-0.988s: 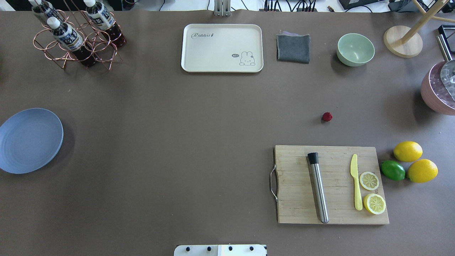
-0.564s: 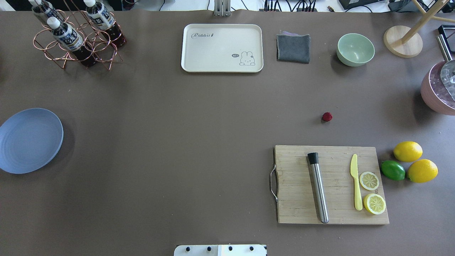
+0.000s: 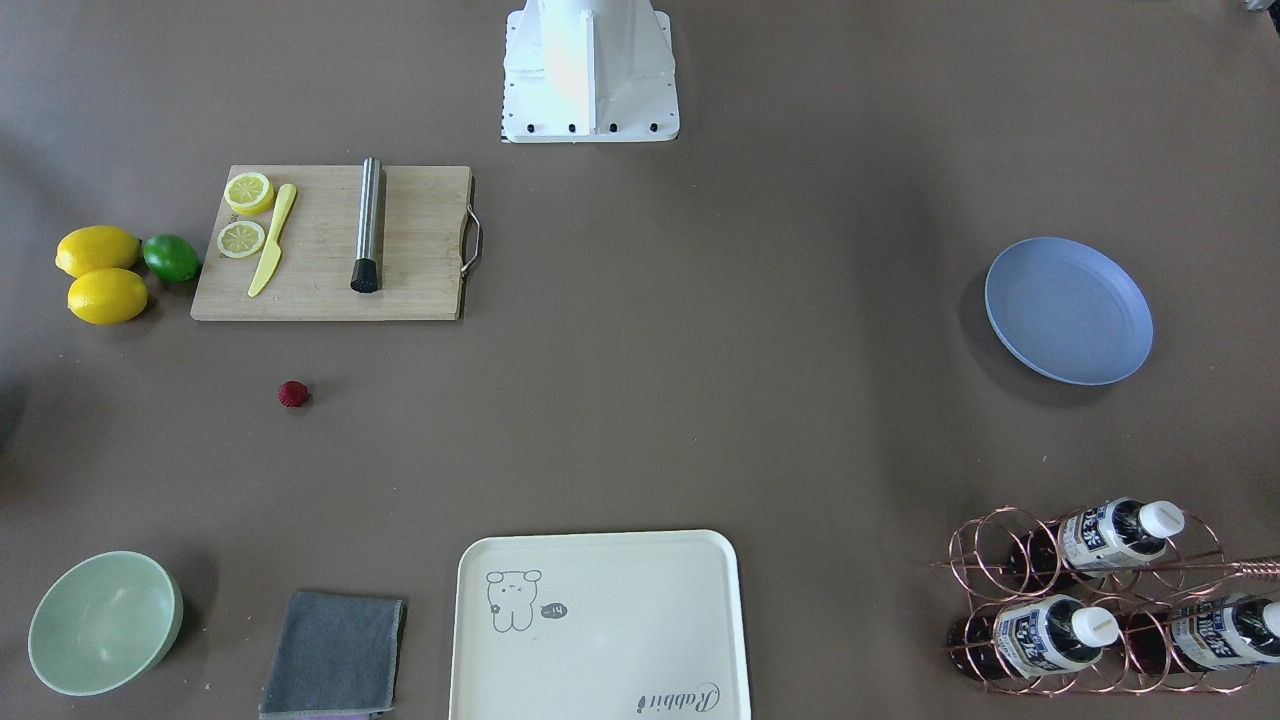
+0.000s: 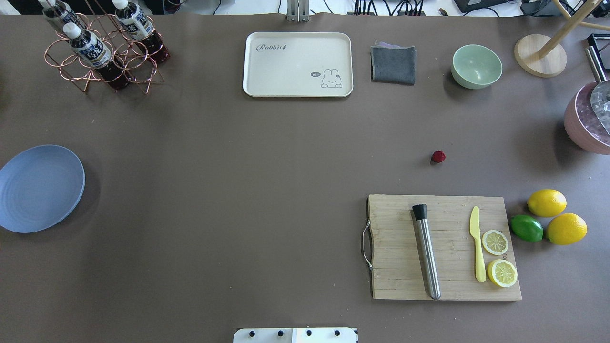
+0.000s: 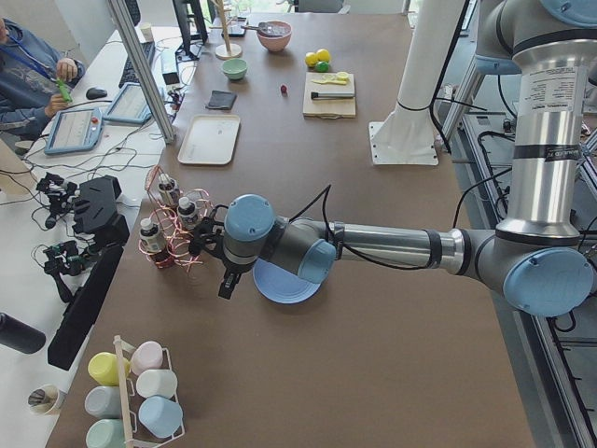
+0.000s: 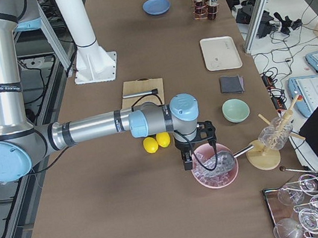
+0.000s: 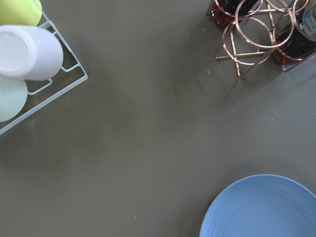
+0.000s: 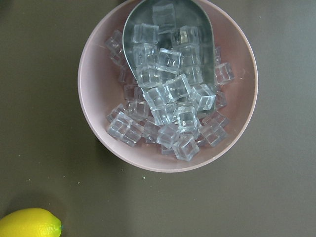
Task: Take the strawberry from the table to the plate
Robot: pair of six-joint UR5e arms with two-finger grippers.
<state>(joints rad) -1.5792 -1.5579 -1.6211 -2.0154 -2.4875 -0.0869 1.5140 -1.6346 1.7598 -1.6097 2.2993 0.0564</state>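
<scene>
On the table (image 8: 39, 74), a pink bowl (image 8: 91, 98) holds ice (image 8: 170, 91)

"rabbit" on the cream tray (image 4: 298, 64)

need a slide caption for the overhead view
Strawberry on the table right of centre; blue plate at the left edge.
</scene>
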